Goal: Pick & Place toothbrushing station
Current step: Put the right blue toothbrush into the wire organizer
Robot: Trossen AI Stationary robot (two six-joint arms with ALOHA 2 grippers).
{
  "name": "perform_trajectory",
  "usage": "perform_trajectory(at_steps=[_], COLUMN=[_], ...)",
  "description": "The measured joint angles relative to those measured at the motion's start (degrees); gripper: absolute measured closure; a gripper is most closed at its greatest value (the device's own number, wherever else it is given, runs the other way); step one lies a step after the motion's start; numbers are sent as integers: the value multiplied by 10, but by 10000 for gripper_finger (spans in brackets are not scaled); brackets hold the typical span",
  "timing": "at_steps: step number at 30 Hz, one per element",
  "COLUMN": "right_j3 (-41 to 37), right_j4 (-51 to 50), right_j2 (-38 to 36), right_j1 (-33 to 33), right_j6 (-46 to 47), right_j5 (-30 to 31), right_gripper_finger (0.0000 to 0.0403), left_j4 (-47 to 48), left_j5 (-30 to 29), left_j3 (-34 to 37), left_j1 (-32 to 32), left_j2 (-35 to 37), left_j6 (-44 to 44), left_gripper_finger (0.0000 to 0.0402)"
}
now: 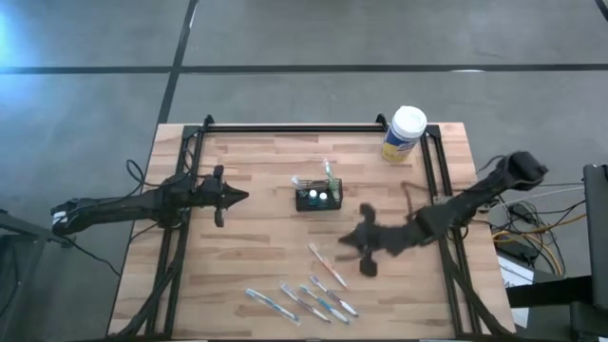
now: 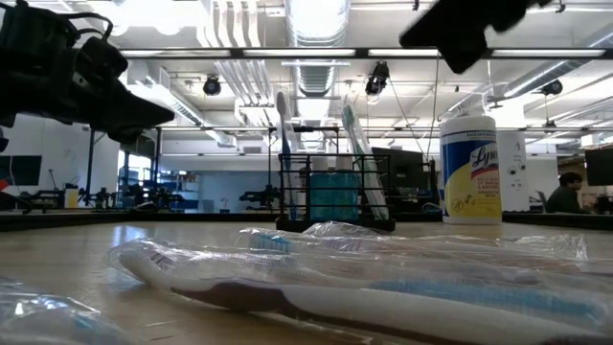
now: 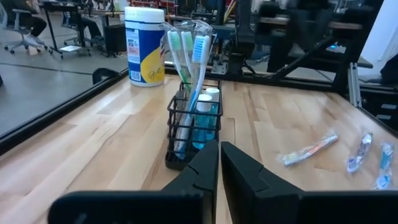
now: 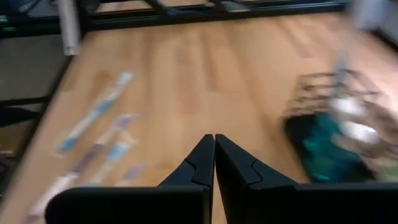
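High view: toothbrushing station (image 1: 317, 197) upright, long axis left-right.

Matt black wire-mesh caddy (image 1: 317, 197) on pale smooth wooden table (image 1: 266, 256); glossy clear plastic-wrapped toothbrushes (image 1: 323, 302).

A white-lidded round canister (image 1: 405, 134) with a yellow label stands upright near the far right corner of a pale wooden worktop (image 1: 256, 247). Several plastic-wrapped toothbrushes (image 1: 302, 301) lie flat along the worktop's near edge, with 1 more wrapped toothbrush (image 1: 327, 264) lying just beyond them. A black metal frame (image 1: 294, 127) runs along the worktop's far edge, and grey floor (image 1: 313, 38) stretches beyond it.
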State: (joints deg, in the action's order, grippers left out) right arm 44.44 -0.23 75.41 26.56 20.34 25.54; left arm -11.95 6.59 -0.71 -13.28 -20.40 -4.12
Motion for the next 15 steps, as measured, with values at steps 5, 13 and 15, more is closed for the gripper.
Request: perform_trajectory(at_steps=[5,13,15], right_j3=[117,352,404], right_j4=[-20,-253,-311], right_j2=[126,315,356], right_j1=[40,44,39], right_j6=[93,191,198], right_j5=[0,-81,-117], right_gripper_finger=[392,392,392], left_j4=[0,0,-1], left_j5=[0,0,-1], left_j3=[-2,-2,-3], left_j1=[0,0,0], left_j2=[0,0,0], left_j6=[-10,-19,-18], left_gripper_finger=[376,376,376])
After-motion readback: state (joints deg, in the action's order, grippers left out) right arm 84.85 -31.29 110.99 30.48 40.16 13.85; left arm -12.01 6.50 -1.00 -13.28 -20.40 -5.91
